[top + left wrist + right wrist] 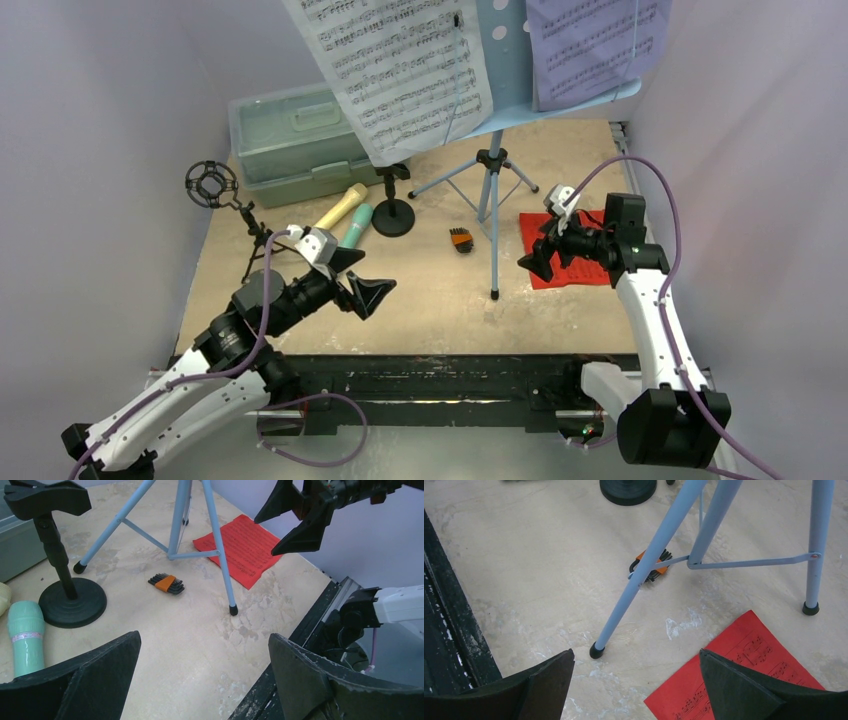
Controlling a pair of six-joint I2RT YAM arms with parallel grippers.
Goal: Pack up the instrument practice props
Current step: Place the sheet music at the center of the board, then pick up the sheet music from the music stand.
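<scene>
Props lie spread over the surface (430, 300). In the top view the music rack (505, 50) stands at top centre, carrying a white sheet (400, 70) and a purple sheet (590, 45). A red sheet (572, 272) lies flat right of centre. The tan mic (342, 207) and teal mic (356, 226) lie side by side left of centre, just beside the round-base holder (393, 215). The ring-top holder (212, 184) stands further left. The left gripper (362, 278), lower left of centre near the teal mic, is spread wide and holds nothing. The right gripper (538, 250), over the red sheet's left edge, is likewise wide apart and empty. A hex-key set (460, 241) lies near the rack's legs. A green case (290, 140) sits at the upper left.
</scene>
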